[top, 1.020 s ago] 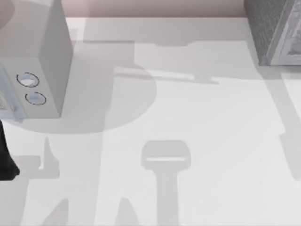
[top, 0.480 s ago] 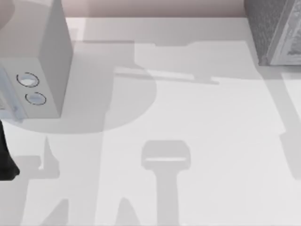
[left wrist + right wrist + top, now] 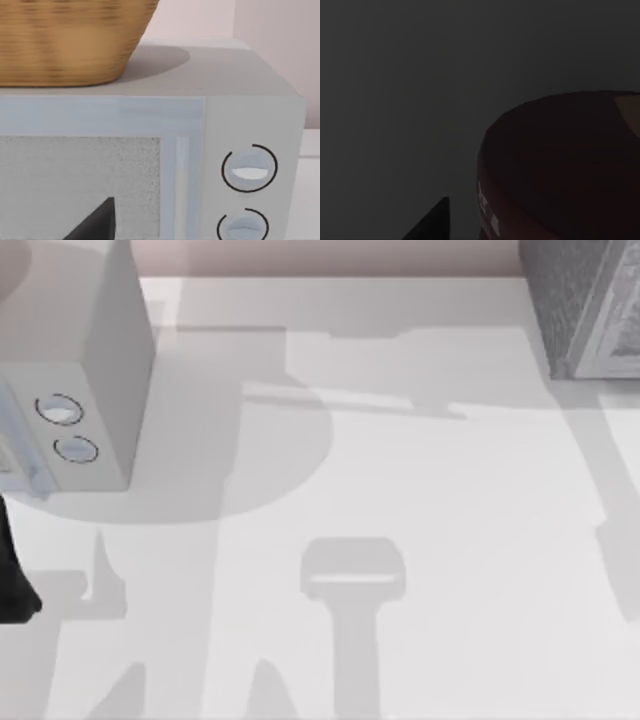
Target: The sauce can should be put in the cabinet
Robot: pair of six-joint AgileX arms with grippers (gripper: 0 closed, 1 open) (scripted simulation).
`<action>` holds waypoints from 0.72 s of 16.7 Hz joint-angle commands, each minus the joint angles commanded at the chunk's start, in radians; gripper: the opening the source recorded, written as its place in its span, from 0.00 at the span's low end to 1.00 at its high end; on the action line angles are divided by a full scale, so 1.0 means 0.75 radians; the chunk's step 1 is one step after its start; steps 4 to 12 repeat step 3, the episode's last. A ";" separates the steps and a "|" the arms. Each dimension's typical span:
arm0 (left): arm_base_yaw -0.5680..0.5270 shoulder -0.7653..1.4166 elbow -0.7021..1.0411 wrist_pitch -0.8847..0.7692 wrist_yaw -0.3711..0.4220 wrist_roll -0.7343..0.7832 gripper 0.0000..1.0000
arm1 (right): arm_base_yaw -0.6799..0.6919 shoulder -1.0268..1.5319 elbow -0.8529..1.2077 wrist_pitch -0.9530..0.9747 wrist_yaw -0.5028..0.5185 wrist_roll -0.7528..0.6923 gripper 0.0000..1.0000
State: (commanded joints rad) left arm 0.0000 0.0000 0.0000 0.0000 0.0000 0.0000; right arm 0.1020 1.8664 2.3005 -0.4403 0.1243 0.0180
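The cabinet (image 3: 575, 300), a dark grey speckled box with a paler framed panel, stands at the table's far right corner. The right wrist view is dark. Close up in it is the round maroon top of the sauce can (image 3: 560, 165), with a black part of my right gripper (image 3: 432, 222) beside it. Whether that gripper touches the can I cannot tell. My left arm (image 3: 12, 575) is a dark shape at the table's left edge. My left gripper (image 3: 95, 225) faces the front of a microwave.
A pale grey microwave (image 3: 105, 370) with two round knobs (image 3: 249, 171) stands at the far left. A woven basket (image 3: 65, 40) sits on top of it. The white table (image 3: 400, 490) between microwave and cabinet carries only shadows.
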 joint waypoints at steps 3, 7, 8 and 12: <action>0.000 0.000 0.000 0.000 0.000 0.000 1.00 | 0.000 0.000 0.000 0.000 0.000 0.000 1.00; 0.000 0.000 0.000 0.000 0.000 0.000 1.00 | 0.000 0.000 0.000 0.000 0.000 0.000 1.00; 0.000 0.000 0.000 0.000 0.000 0.000 1.00 | 0.000 0.000 0.000 0.000 0.000 0.000 1.00; 0.000 0.000 0.000 0.000 0.000 0.000 1.00 | 0.000 0.000 0.000 0.000 0.000 0.000 1.00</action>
